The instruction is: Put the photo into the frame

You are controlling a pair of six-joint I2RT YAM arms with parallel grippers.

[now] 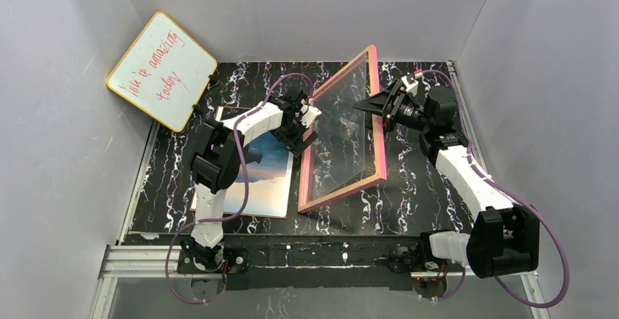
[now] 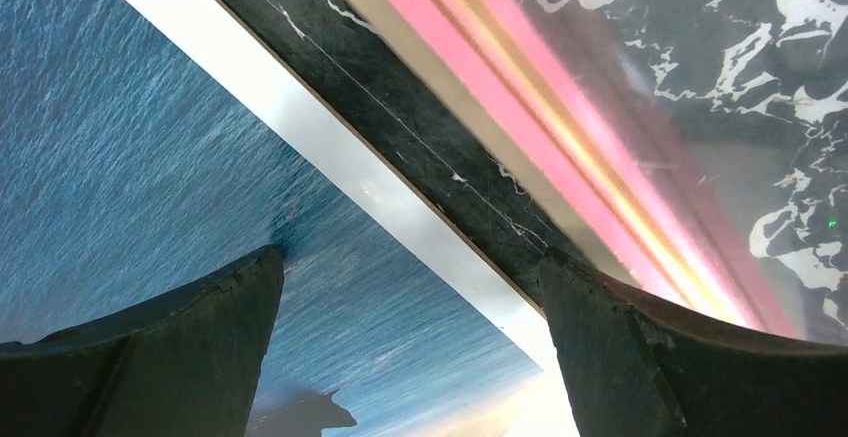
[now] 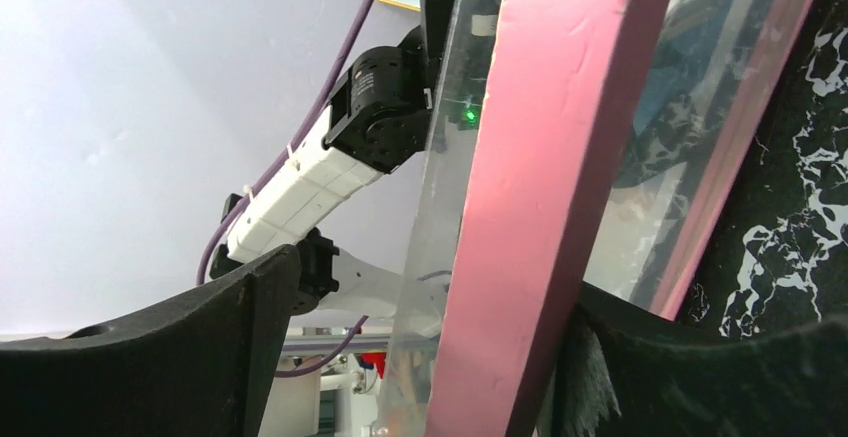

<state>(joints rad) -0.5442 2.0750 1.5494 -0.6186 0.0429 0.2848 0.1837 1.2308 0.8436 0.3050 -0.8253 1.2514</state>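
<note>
The photo [image 1: 266,173] lies picture side up on the black marbled table [image 1: 409,187], left of centre. The pink frame [image 1: 341,192] stands tilted, its left rail down near the photo's right edge and its right rail raised. My left gripper [image 1: 312,114] is open and empty, low over the photo's sea [image 2: 150,157] beside the frame's lower rail [image 2: 520,97]. My right gripper [image 1: 368,106] is open around the raised pink rail [image 3: 540,157]. The rail leans on the right finger [image 3: 700,377], with a gap to the left finger [image 3: 200,357].
A yellow-edged whiteboard [image 1: 162,71] with red writing leans in the back left corner. Grey walls close in the table on three sides. The left arm [image 3: 310,177] shows through the frame's clear pane.
</note>
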